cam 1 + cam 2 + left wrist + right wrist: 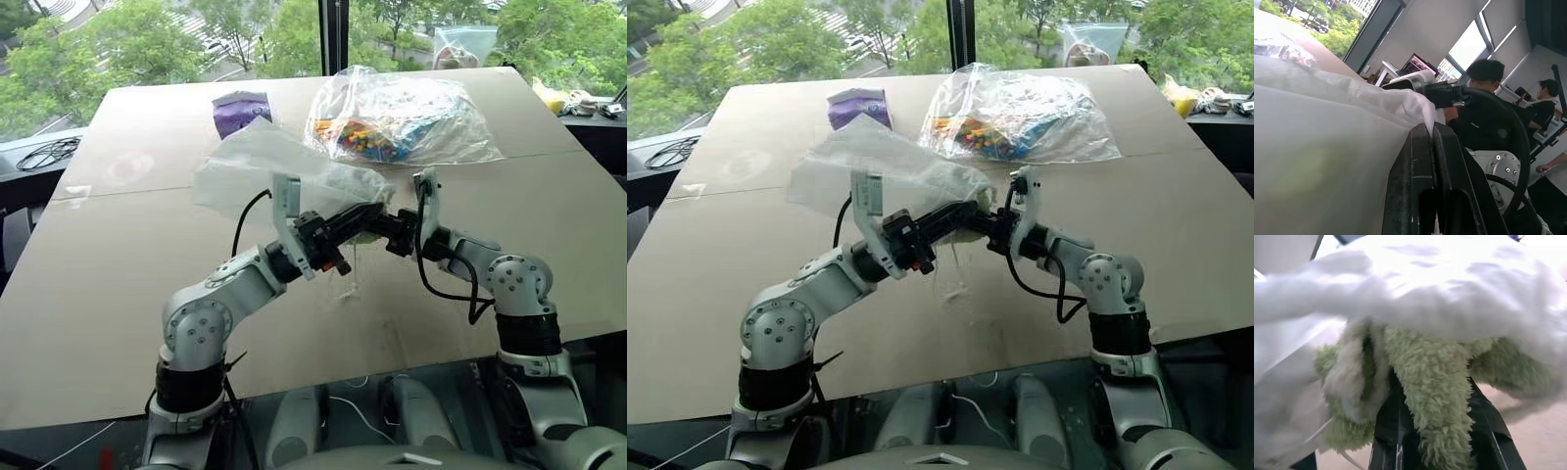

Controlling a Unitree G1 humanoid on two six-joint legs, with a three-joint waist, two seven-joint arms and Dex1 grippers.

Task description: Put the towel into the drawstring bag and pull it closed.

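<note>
The white, half see-through drawstring bag is lifted off the table in front of me, its thin cords dangling below. My left gripper is shut on the bag's edge; the left wrist view shows the white fabric pinched between its black fingers. My right gripper meets it from the right, shut on the light-green fluffy towel. The towel drapes over the right fingers and sits at the bag's mouth, with white fabric lying over its top.
A large clear plastic bag of colourful pieces lies behind the grippers, with a purple packet to its left. The brown table stretches wide on both sides. Black cable lies off the table's left edge. Seated people show in the left wrist view.
</note>
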